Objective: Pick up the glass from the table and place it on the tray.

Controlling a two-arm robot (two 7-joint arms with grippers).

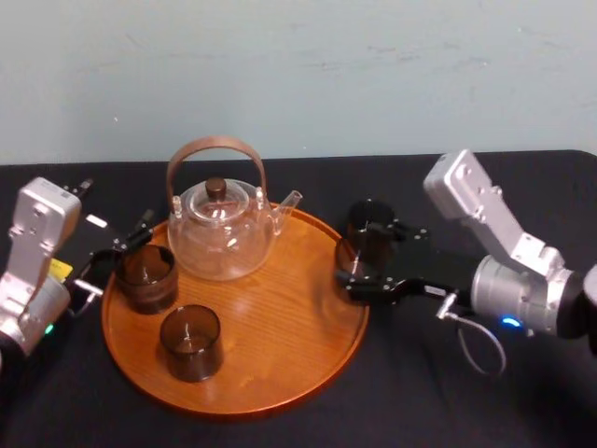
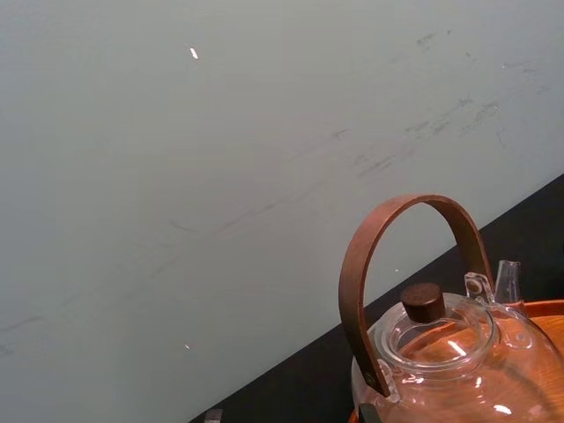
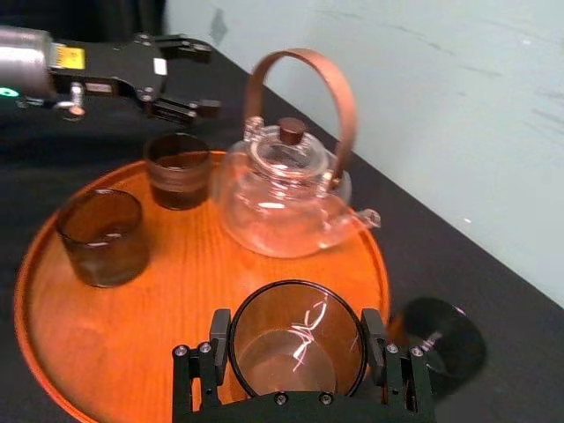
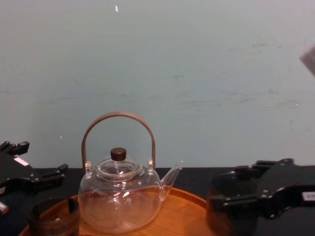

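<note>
**tray_guy:** What step are you on?

**me:** The carry. My right end effector [image 1: 364, 259] is clamped on the glass [image 3: 298, 352], right at the tray's [image 1: 280, 308] right edge. Looks lifted off the surface [image 1: 466, 401], I reckon. Next I need to go inward past the rim, lower onto bare wood short of the teapot [image 1: 224, 229], then let go.

**tray_guy:** Which cam do you trust?

**me:** The right wrist view shows the grip and the free spot in front. The chest view shows height side-on, but whether the base clears the rim I can't tell. My left end effector [image 3: 187, 79] sits wide and empty by the tray's left edge.
</note>
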